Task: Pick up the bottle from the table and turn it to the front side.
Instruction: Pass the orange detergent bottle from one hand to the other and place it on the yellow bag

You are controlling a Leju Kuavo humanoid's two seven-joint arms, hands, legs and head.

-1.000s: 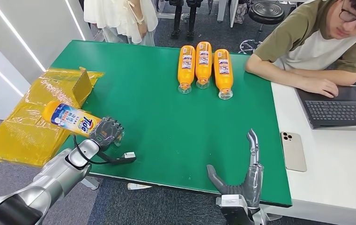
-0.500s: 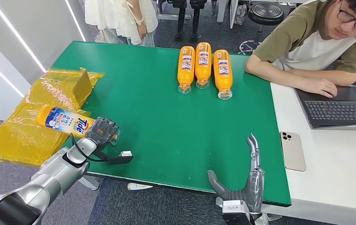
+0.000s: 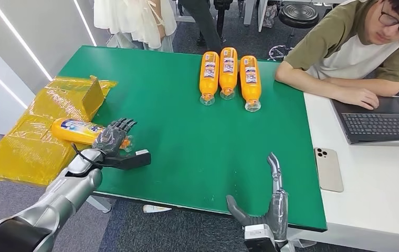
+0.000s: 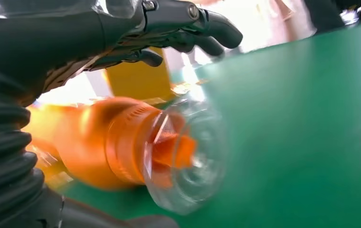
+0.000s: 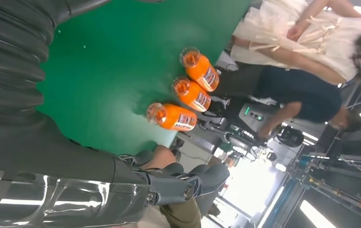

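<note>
Bottle lying flat at counter's left edge, cap end on the green, left robot hand over its neck with fingers spread, not clearly gripping, three bottles at far edge, right robot hand open at near edge, holding nothing

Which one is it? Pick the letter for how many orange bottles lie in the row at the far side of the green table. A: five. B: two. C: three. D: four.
C: three orange bottles lie side by side at the far edge of the green table.
</note>
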